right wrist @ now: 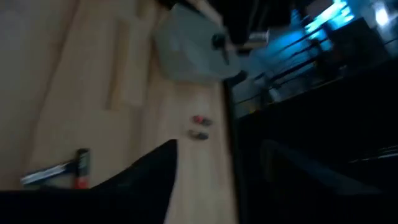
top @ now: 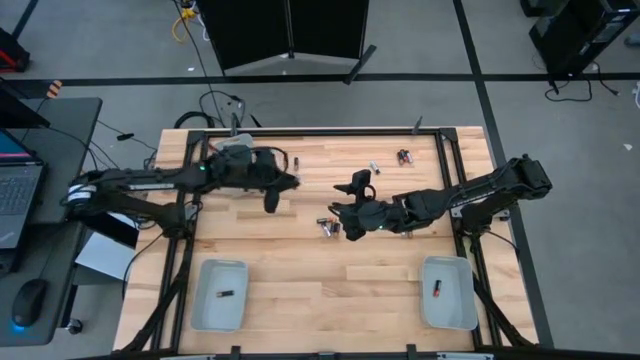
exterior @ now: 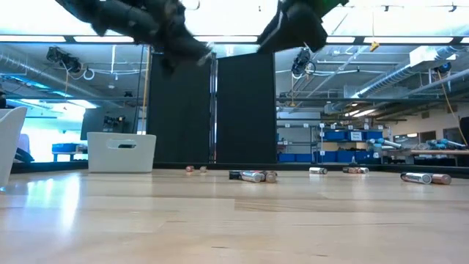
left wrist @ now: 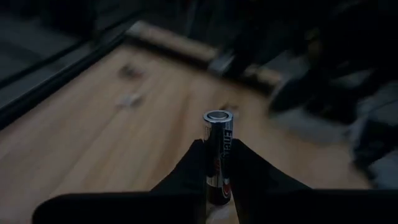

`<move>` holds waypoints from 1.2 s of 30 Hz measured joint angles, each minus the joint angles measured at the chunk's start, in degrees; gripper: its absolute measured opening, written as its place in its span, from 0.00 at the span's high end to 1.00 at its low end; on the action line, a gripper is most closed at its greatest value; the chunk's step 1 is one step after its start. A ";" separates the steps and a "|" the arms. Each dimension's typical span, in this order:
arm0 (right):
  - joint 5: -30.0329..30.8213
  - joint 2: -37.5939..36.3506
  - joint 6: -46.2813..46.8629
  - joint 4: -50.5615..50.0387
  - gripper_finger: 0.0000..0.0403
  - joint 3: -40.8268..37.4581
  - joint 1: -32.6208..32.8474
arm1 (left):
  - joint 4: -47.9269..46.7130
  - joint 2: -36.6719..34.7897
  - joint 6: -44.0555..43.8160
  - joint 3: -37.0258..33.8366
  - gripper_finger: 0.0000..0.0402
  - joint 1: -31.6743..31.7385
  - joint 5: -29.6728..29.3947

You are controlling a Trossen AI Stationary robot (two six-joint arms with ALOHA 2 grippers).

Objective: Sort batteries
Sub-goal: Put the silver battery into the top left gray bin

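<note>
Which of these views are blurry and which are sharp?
Left wrist view: the held battery is sharp, the table behind smeared. Right wrist view: blurred throughout. Low view: both arms overhead streaked dark, the batteries on the table crisp. High view: evenly lit, sharp.

Grey floor crossed by black tape lines; desk with laptop; blue shelving behind.

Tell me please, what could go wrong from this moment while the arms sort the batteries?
1. The left gripper pinches a battery only by its lower part; it may slip or tilt on the way to a tray.
2. The right gripper hovers beside a tight cluster of batteries; it could knock them apart.
3. Loose cells near the back edge might roll off.
</note>
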 joint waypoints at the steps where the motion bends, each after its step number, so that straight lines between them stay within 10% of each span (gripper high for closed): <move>1: -0.93 0.00 1.30 -1.45 0.46 0.00 -0.28 | -5.40 -0.94 0.06 0.70 0.88 0.95 -1.30; 9: -12.96 0.02 8.37 -7.15 0.96 -0.30 -4.26 | -42.11 -0.94 5.04 9.63 0.88 10.05 -12.64; 22: -18.30 0.13 10.99 -1.36 0.97 -7.89 -7.79 | -50.92 15.10 15.01 11.27 0.88 30.12 -12.70; 36: -18.41 0.12 12.27 -1.24 0.96 -8.81 -7.77 | -48.21 28.53 17.88 12.39 0.88 35.85 -14.97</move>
